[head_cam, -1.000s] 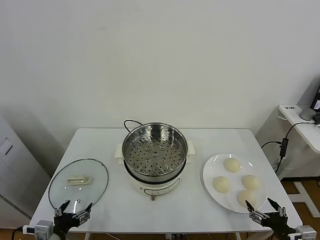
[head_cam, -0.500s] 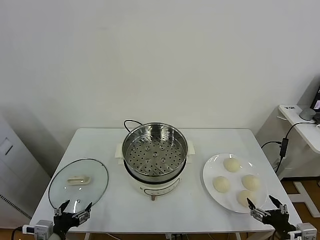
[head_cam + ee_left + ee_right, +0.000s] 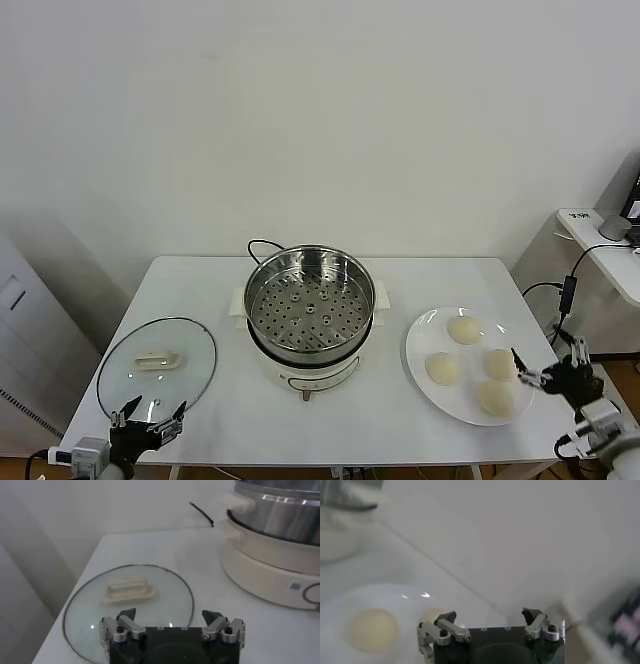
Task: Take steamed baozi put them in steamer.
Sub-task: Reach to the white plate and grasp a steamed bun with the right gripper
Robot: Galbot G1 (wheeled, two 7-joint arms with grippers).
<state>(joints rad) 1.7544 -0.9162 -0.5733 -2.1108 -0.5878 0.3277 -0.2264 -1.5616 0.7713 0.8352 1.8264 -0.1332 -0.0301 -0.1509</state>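
White plate now has the right tool, spread empty, risen beside its right rim.

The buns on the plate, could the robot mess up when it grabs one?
Maybe. The four buns sit close together on the plate, so the open right gripper, now at the plate's right edge, might bump a neighbour. The plate lies near the table edge, so a push could slide it off. Buns look soft; squeezing might dent one. The steamer wall is tall, so a low carry could hit its rim.
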